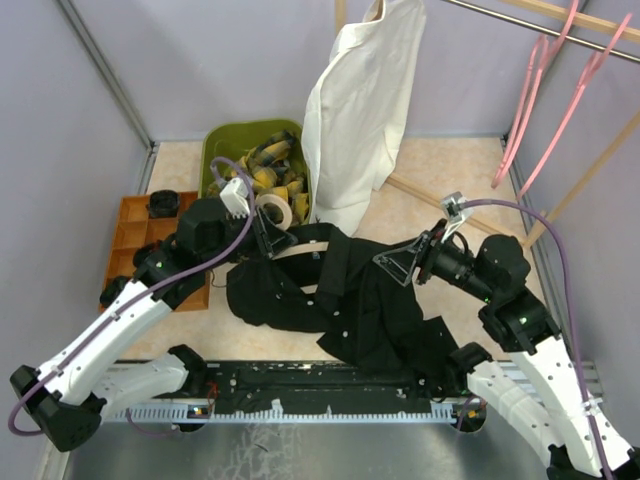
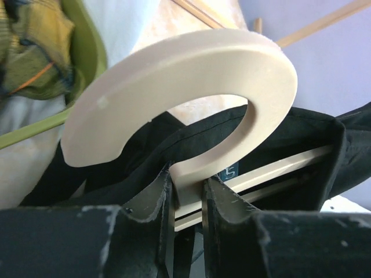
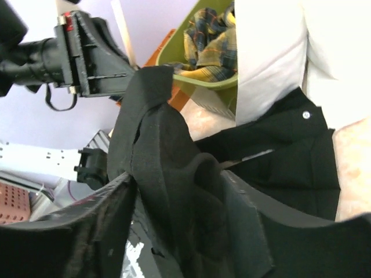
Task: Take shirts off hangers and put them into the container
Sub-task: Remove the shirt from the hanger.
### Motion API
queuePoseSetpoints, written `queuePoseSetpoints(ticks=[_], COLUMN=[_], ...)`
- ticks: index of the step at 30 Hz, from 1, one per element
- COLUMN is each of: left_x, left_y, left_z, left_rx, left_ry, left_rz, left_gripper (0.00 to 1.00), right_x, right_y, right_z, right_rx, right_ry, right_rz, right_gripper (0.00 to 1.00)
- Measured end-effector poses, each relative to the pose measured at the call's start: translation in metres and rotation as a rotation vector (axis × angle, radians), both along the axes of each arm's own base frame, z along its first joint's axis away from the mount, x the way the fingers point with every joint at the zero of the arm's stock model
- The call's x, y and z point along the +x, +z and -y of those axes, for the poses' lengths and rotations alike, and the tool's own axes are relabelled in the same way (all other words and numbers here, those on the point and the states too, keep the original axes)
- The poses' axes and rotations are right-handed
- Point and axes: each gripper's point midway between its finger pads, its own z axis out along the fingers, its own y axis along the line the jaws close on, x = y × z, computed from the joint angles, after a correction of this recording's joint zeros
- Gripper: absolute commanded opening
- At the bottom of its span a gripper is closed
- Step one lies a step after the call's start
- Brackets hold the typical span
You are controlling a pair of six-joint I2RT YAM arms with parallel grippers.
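Note:
The black shirt [image 1: 340, 300] hangs crumpled over the table between both arms, with a beige hanger [image 2: 174, 87] still inside its collar. My left gripper [image 2: 186, 179] is shut on the hanger's neck just below the hook [image 1: 276, 212]. My right gripper [image 3: 179, 179] has its jaws apart, and a standing fold of the black shirt [image 3: 156, 150] sits loosely between them. The olive-green container [image 1: 212, 150] at the back left holds the plaid shirt [image 1: 266, 170]. A white shirt [image 1: 360, 110] hangs from above, beside the container.
An orange compartment tray [image 1: 135, 235] sits left of the container. Two pink hangers [image 1: 540, 90] hang from a metal rail [image 1: 540, 25] at the back right. Wooden poles [image 1: 590, 170] lean across the right side. Purple walls close the table in.

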Motion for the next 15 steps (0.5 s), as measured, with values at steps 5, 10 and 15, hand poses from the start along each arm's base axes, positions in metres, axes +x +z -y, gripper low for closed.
queuePoseSetpoints(ticks=[5, 10, 15], left_x=[0.002, 0.006, 0.008], left_y=[0.0, 0.001, -0.004], left_z=[-0.021, -0.034, -0.041], left_rx=[0.074, 0.129, 0.162], left_ry=[0.077, 0.126, 0.155], left_rz=[0.036, 0.049, 0.043], left_gripper=[0.0, 0.0, 0.0], right_x=[0.005, 0.004, 0.004], right_y=[-0.005, -0.008, -0.019], right_z=[0.009, 0.013, 0.013], right_rx=[-0.058, -0.093, -0.142], right_ry=[-0.055, -0.068, -0.056], right_rz=[-0.027, -0.039, -0.079], right_gripper=[0.66, 0.51, 0.3])
